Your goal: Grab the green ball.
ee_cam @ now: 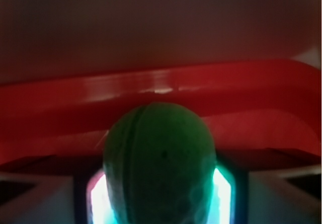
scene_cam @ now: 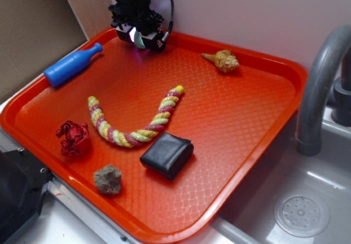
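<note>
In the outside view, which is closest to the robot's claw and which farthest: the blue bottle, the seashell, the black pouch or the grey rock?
From the gripper, at the tray's back edge:
1. Blue bottle, to its left.
2. Seashell, to its right, only slightly farther.
3. Black pouch, toward the front.
4. Grey rock, front edge.

The gripper [scene_cam: 143,39] is showing as a chunky matte-black block, with blocky black arm housings stacking up above it. A black cable is looping down just right of the claw. Its fingers [ee_cam: 222,191] are glowing whitish-cyan on their inner faces, framed in dark edging.
</note>
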Controlling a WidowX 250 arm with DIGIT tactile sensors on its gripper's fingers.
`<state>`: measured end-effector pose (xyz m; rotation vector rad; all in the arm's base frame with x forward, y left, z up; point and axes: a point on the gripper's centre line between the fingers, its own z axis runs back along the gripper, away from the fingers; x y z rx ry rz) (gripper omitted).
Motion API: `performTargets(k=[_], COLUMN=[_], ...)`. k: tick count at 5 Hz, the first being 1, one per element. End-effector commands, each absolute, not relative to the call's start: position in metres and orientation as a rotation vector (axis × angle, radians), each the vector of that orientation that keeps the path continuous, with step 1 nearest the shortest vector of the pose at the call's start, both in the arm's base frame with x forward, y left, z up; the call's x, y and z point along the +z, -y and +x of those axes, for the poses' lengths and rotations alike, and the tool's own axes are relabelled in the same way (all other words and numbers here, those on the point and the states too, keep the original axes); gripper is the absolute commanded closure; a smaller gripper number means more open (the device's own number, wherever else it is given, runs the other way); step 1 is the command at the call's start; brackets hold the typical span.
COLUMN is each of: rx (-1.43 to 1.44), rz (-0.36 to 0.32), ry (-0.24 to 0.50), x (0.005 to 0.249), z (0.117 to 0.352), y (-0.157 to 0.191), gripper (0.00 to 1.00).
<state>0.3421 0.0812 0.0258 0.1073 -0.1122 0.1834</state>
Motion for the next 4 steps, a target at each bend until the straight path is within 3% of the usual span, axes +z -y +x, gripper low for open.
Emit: performTargets(k=[1,2,3,4], rx=[0.190,0.210,0.223,0.213], rz=[0.010,-0.062,-0.029,-0.054], ry=[0.124,0.077,0.078,0.131], x=[0.145,0.197,0.247,0.278], z=[0.291,0.260,0.243,0.236], y=[-0.058,-0.050,-0.032,-0.021], gripper=[1.00,1.00,1.00,1.00])
